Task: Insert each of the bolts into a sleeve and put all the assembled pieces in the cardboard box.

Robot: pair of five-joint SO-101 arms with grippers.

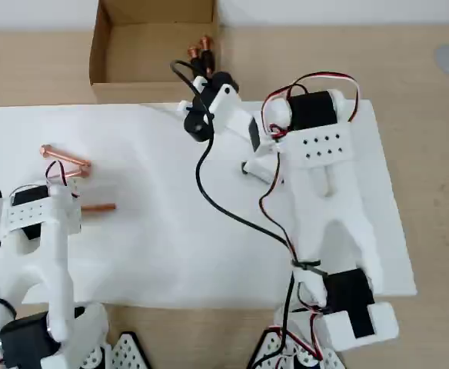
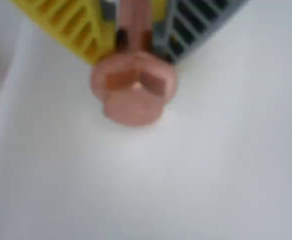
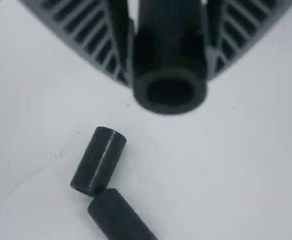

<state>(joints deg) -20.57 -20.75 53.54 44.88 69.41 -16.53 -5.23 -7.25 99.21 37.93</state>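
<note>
One cardboard box [image 1: 105,54] stands on the worktop [image 1: 424,115], seemingly with two copper bolts [image 1: 197,52] at its right wall; the left gripper [image 2: 133,37] has its jaws clamped on one bolt [image 2: 133,92]; the right gripper [image 3: 168,40] jaws pinch one black sleeve [image 3: 170,80]; two loose sleeves [image 3: 98,160] lie just beside it on the white sheet [image 1: 155,231].
</note>
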